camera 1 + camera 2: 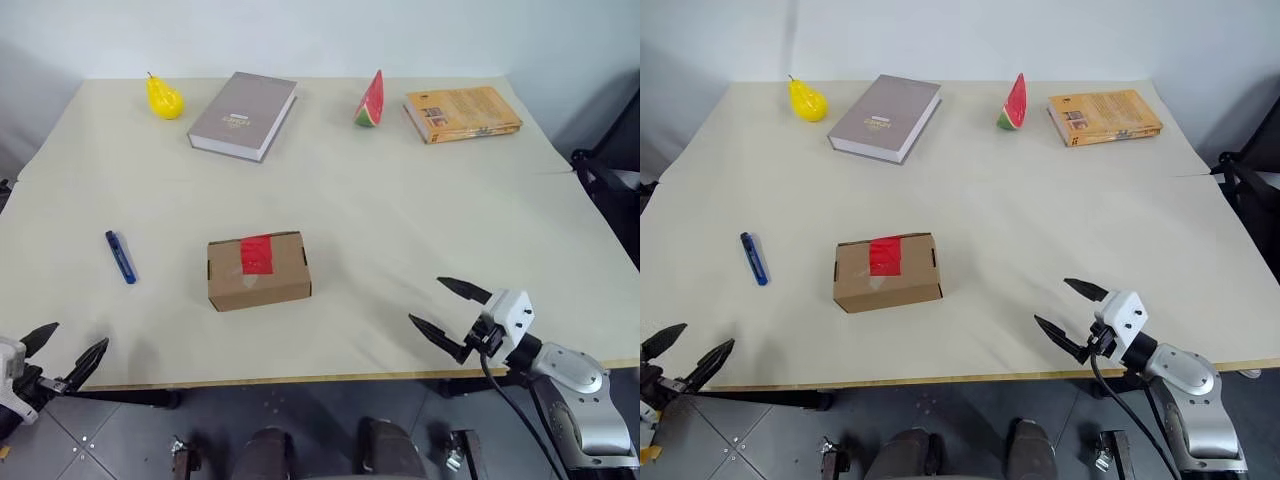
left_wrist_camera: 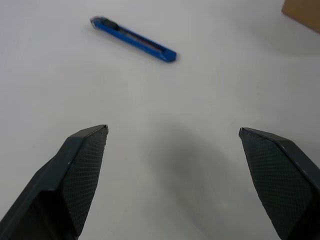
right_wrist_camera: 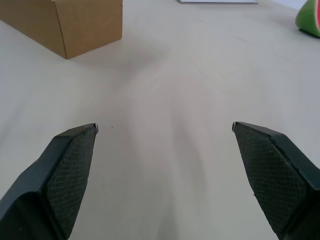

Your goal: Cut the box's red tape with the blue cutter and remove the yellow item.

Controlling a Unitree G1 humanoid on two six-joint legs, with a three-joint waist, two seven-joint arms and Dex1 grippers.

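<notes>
A wide cream-coloured table [image 1: 400, 210] stretches ahead of both arms, its near edge running just under the two grippers. Nothing is in hand yet; by my reading the task is at its very start, with the cutter still to be fetched.

The small brown cardboard box [image 1: 259, 271] sits ahead of and between the hands, roughly midway, its flaps sealed by a short bright red tape strip [image 1: 256, 254] across the top seam. The yellow item cannot be seen; presumably it is inside the shut box.

The slim blue stick cutter [image 1: 121, 257] lies flat on the table, ahead of the left gripper [image 1: 66, 356] and slightly inward of it, well apart from the box. The left gripper hovers at the table's near edge, jaws spread wide and empty. The right gripper [image 1: 450, 315] hovers over the near edge too, jaws likewise spread and empty, with the box ahead and to its left.

The next move likely calls for the left gripper to reach forward and lower over the cutter, jaws straddling its thin body.

Bare table surrounds the cutter and box. A grey hardcover book [image 1: 243, 114], yellow pear [image 1: 163, 98], red watermelon slice [image 1: 371, 101] and orange book [image 1: 462, 112] line the far edge, well beyond both hands
</notes>
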